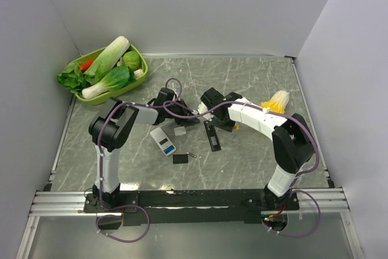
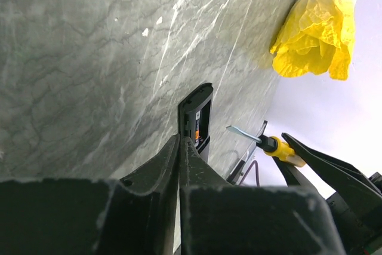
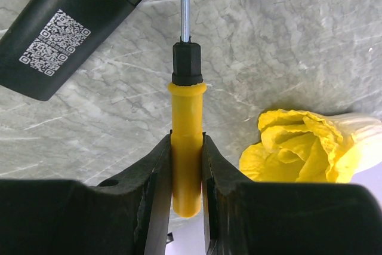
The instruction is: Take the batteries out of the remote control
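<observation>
R claw (image 3: 186,140) clamps screwdriver (image 3: 186,108), tip cut off; L claw (image 2: 179,144) closed at remote (image 2: 200,108), grip unclear.

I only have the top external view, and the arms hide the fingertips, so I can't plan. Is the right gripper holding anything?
Observer: Yes, the right gripper is shut on a yellow-handled screwdriver.
Operator: Anything left to unload?
Observer: It looks so: the black remote lies open with what looks like an orange-printed battery inside.
Operator: And the other arm?
Observer: The left gripper is shut, its tip at one end of that remote.
</observation>
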Robot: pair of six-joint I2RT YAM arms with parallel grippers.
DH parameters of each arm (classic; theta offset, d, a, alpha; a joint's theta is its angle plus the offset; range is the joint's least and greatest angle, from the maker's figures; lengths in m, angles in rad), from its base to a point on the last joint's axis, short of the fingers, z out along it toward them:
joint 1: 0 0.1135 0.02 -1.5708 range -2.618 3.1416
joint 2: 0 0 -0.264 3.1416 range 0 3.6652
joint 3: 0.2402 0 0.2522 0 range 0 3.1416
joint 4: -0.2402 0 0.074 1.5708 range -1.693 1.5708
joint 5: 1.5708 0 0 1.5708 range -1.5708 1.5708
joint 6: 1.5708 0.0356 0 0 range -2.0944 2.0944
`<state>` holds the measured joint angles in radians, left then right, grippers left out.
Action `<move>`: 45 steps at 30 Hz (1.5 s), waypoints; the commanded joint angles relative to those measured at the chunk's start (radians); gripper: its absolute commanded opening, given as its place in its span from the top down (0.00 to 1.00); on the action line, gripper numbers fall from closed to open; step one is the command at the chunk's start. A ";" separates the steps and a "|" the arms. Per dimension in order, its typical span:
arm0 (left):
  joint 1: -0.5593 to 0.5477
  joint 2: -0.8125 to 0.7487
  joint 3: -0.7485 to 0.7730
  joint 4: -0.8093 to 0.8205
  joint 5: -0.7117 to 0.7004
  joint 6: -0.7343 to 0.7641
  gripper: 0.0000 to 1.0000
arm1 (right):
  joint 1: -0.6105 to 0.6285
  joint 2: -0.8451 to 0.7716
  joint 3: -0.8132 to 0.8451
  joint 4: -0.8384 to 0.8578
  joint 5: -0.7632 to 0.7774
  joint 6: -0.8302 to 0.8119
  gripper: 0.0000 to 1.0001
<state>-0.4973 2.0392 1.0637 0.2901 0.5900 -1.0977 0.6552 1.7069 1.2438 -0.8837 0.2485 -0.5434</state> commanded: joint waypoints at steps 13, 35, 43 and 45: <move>-0.038 0.058 0.033 0.023 -0.007 -0.039 0.99 | 0.029 0.071 -0.003 -0.003 0.023 0.003 1.00; -0.058 0.107 0.070 0.032 -0.007 -0.060 0.99 | 0.031 0.043 -0.061 0.104 -0.112 -0.023 1.00; -0.066 0.108 0.074 0.027 -0.007 -0.060 0.99 | 0.009 0.048 -0.095 0.170 -0.169 0.000 1.00; -0.066 0.107 0.074 0.024 -0.009 -0.060 0.99 | 0.006 0.045 -0.098 0.175 -0.161 0.008 1.00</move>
<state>-0.5404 2.1235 1.1130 0.3141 0.6044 -1.1511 0.6537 1.7691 1.1610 -0.7773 0.1856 -0.5316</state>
